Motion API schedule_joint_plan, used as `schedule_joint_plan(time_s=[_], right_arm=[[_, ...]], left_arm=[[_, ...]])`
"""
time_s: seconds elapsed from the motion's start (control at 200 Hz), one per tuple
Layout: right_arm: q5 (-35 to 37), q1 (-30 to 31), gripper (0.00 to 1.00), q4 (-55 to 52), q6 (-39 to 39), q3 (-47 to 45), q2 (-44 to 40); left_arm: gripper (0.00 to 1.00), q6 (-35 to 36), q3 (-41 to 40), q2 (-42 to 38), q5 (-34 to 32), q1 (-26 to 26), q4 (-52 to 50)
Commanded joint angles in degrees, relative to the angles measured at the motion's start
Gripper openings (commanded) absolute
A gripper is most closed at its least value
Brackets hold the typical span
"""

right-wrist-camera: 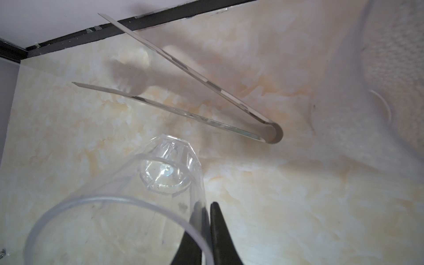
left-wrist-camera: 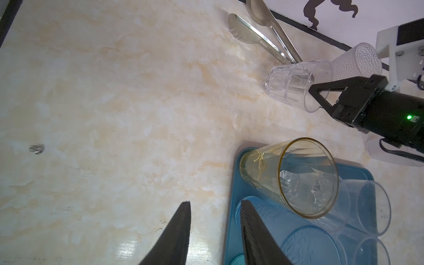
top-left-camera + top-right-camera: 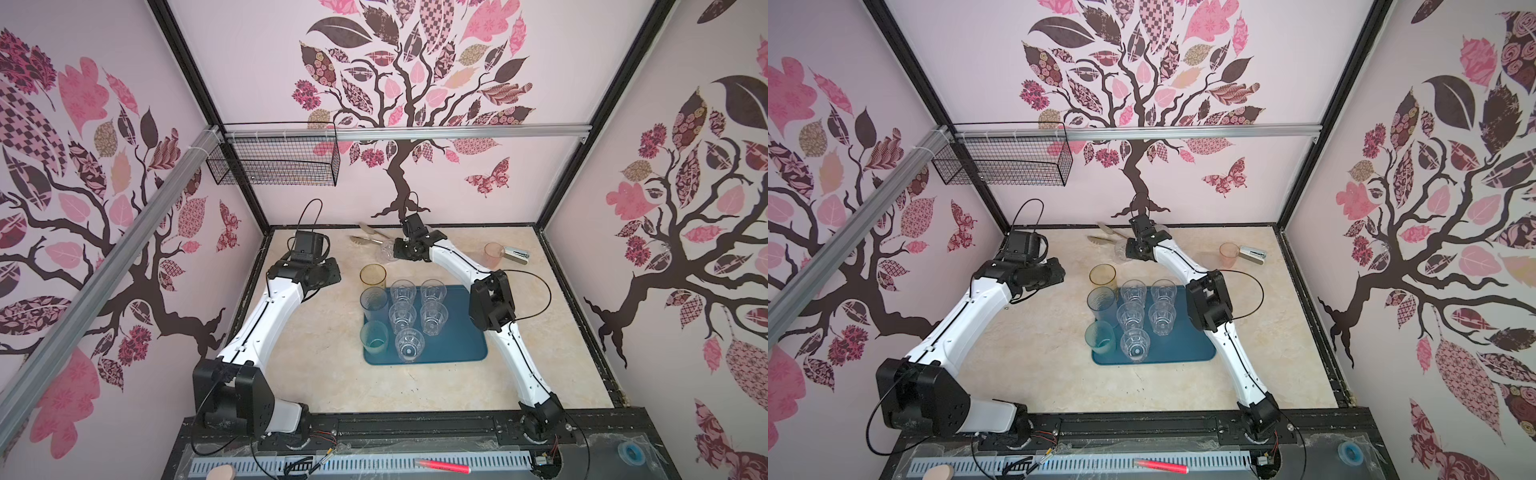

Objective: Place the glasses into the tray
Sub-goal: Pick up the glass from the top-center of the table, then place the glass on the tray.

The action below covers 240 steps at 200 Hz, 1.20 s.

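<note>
Right fingers (image 1: 218, 229) clenched on rim of clear faceted tumbler (image 1: 165, 169) lying sideways beside steel tongs (image 1: 183, 67). Left fingers (image 2: 179, 229) parted, empty, by tray (image 2: 230, 229) corner.

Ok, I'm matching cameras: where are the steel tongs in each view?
Both top views: steel tongs, far end of the table.
Left wrist: tongs beyond the tray, near the wall.
Right wrist: tongs just beyond the tipped clear glass.
Shared landmark: that glass, at their hinge.
</note>
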Motion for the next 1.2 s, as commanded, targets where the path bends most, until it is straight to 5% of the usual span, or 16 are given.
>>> schedule_joint_plan(time_s=[0.0, 0.33, 0.84, 1.195], right_arm=[[-0.98, 0.22, 0.02, -0.24, -0.26, 1.13, -7.64], [-0.49, 0.22, 0.0, -2.09, -1.02, -3.7, -23.1], [13.75, -2.8, 0.0, -10.97, -0.56, -53.14, -67.08], [13.09, -4.18, 0.0, -29.03, 1.47, -67.48, -78.45]], left_arm=[[0.4, 0.47, -1.05, -0.87, -0.56, -0.1, 0.17], [0.4, 3.0, 1.1, -5.34, -2.93, -0.24, 0.66], [0.4, 7.73, -0.33, -9.11, -0.12, -9.53, 7.33], [0.4, 7.28, -8.15, -14.35, 2.69, -16.3, 16.98]])
